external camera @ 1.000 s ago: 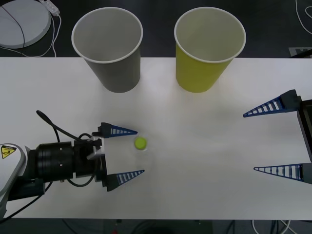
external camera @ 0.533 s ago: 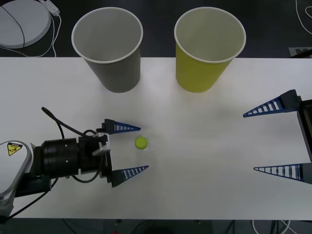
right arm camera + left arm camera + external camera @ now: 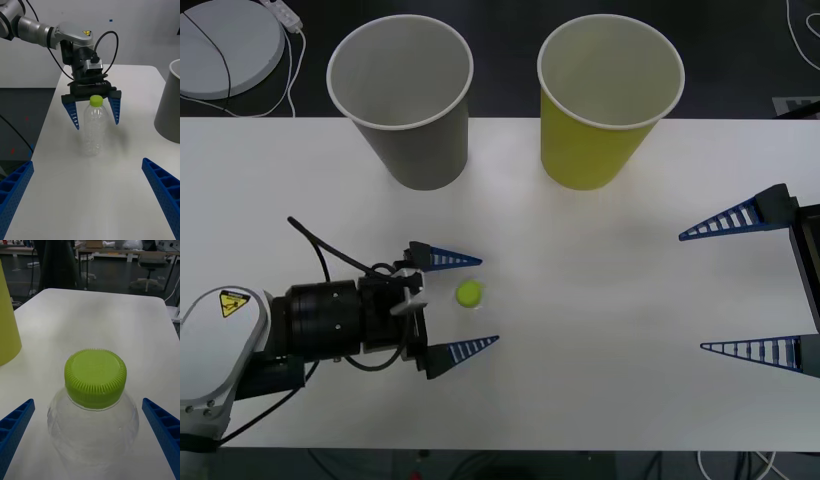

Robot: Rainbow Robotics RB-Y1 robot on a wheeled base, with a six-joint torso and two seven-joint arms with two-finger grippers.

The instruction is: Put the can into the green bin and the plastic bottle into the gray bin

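The plastic bottle [image 3: 469, 294] stands upright on the white table, clear and ribbed with a lime-green cap [image 3: 95, 378]. My left gripper [image 3: 489, 300] is open, one blue finger on each side of the bottle and neither touching it; from the right wrist view the left gripper [image 3: 97, 125] straddles the bottle [image 3: 93, 129] near its neck. At the table's far edge stand the gray bin [image 3: 400, 100] on the left and the green bin [image 3: 605, 100] on the right. My right gripper [image 3: 692, 292] waits open at the right side. The can is out of view.
A round white device [image 3: 225, 45] with a cable lies on the floor beyond the table's far left corner. The table [image 3: 600, 250] is bare between the bottle and the right gripper. Chairs and desks stand in the room behind.
My left gripper has slid rightward along the table, so its open fingers now reach past the bottle on both sides. The bottle, both bins and the right arm have stayed put.
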